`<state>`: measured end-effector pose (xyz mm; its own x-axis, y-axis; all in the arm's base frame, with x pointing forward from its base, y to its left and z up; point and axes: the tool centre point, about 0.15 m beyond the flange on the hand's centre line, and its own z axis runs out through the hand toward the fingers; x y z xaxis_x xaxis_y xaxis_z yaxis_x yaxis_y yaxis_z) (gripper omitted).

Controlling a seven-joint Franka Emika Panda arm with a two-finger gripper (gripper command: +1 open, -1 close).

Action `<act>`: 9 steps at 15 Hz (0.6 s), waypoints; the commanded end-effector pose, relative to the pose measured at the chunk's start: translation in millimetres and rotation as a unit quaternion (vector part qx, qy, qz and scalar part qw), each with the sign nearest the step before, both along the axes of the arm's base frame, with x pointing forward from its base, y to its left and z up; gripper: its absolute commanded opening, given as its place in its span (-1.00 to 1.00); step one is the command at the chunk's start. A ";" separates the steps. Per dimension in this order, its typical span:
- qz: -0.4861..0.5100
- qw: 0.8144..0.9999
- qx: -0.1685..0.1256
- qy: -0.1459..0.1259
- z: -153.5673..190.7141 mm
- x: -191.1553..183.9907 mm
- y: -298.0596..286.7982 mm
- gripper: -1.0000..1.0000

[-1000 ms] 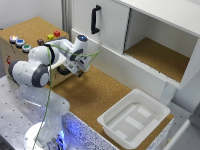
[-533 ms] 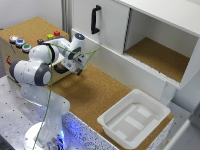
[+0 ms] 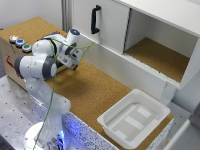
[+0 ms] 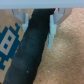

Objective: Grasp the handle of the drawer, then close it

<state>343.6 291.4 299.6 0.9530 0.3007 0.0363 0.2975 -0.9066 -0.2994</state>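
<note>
In the wrist view the short black handle runs slantwise between my two pale fingers. My gripper is shut on it, a finger against each side. The drawer's light plywood front, printed with a blue pattern, lies beside the handle. In the exterior view my gripper is pressed up to the wooden box with coloured buttons at the exterior view's left. There the arm hides the drawer and the handle.
A large white cabinet with a long vertical black door handle and an open compartment stands behind. A white plastic tub sits on the cork tabletop at the exterior view's lower right.
My gripper has moved toward the wooden box, to the exterior view's left, with the handle in it. The drawer has gone further in.
</note>
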 end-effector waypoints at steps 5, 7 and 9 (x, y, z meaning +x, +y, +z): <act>0.050 0.997 0.011 -0.063 57.0 -38.0 18.9 1.00; 0.038 0.997 0.013 -0.071 75.9 -43.2 12.0 1.00; 0.034 0.994 0.013 -0.102 96.2 -49.7 9.1 1.00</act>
